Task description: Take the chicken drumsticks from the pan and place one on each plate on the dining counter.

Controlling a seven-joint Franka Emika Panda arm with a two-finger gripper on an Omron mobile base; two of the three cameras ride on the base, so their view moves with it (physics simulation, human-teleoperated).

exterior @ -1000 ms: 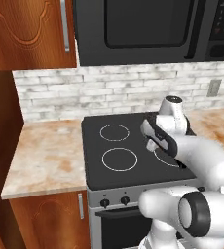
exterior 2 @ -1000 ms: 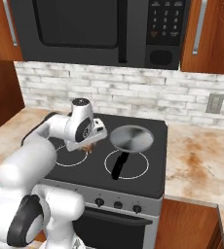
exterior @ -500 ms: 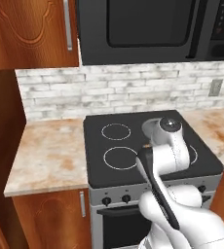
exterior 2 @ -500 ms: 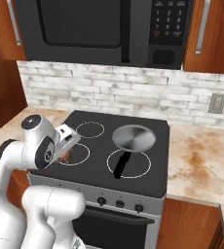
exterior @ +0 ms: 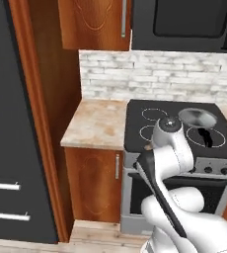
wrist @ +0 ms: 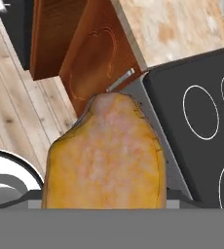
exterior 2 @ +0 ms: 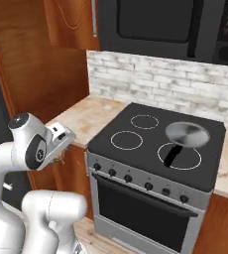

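Note:
A golden-brown chicken drumstick (wrist: pixel 104 155) looms large in the hand view, sitting between my gripper's jaws and hiding the fingertips. In the right base view my gripper (exterior 2: pixel 61 151) hangs low beside the folded arm, left of the stove front, shut on the drumstick (exterior 2: pixel 62 158). The grey pan (exterior 2: pixel 187 133) rests on the stove's back right burner with its black handle (exterior 2: pixel 172 155) pointing toward the front. From the left base view the pan (exterior: pixel 197 117) is behind my arm. The plates and the dining counter are out of view.
The black stove (exterior 2: pixel 136 149) stands with a beige marbled wall counter (exterior: pixel 98 123) on its left. A tall dark unit (exterior: pixel 12 123) with wood trim rises at far left. A microwave (exterior 2: pixel 155 25) hangs above. Wooden floor (wrist: pixel 16 112) lies below the hand.
Both base views have shifted: the camera has backed off and swung left, so the stove now sits farther right. The arm has folded down and back with the drumstick still held.

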